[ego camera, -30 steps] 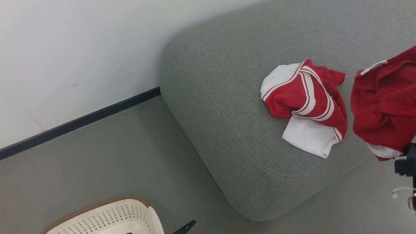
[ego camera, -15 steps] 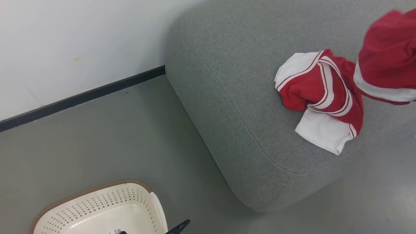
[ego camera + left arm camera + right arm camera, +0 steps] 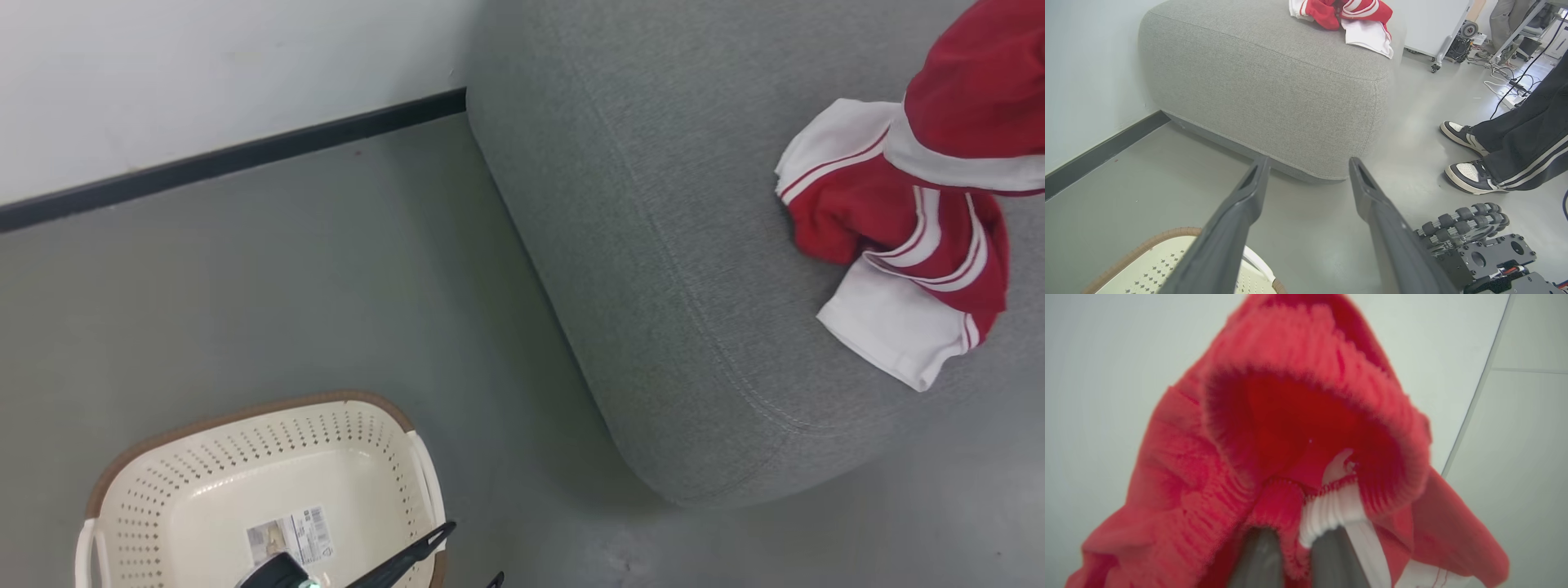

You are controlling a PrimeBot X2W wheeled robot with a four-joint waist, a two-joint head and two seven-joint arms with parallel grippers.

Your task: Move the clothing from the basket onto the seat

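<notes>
One piece of red and white clothing (image 3: 898, 245) lies crumpled on the grey seat (image 3: 653, 163) near its front corner. It also shows on the seat (image 3: 1257, 73) as clothing (image 3: 1347, 12) in the left wrist view. A second red garment (image 3: 980, 90) with a white band hangs above it at the right edge. My right gripper (image 3: 1295, 533) is shut on this garment's red and white hem. The cream basket (image 3: 359, 457) stands on the floor at the lower left, with just a label inside. My left gripper (image 3: 473, 553) hovers open by the basket's rim (image 3: 1147, 261), fingers (image 3: 1249, 204) pointing at the seat.
A white wall with black skirting (image 3: 229, 159) runs behind the grey floor. A person's feet in sneakers (image 3: 1466, 155) stand right of the seat. My wheeled base (image 3: 1474, 237) sits just below them. Cables and a wheeled cart (image 3: 1453, 41) lie farther back.
The head view has shifted, bringing more of the basket into the picture. The held red garment has moved sideways over the garment lying on the seat.
</notes>
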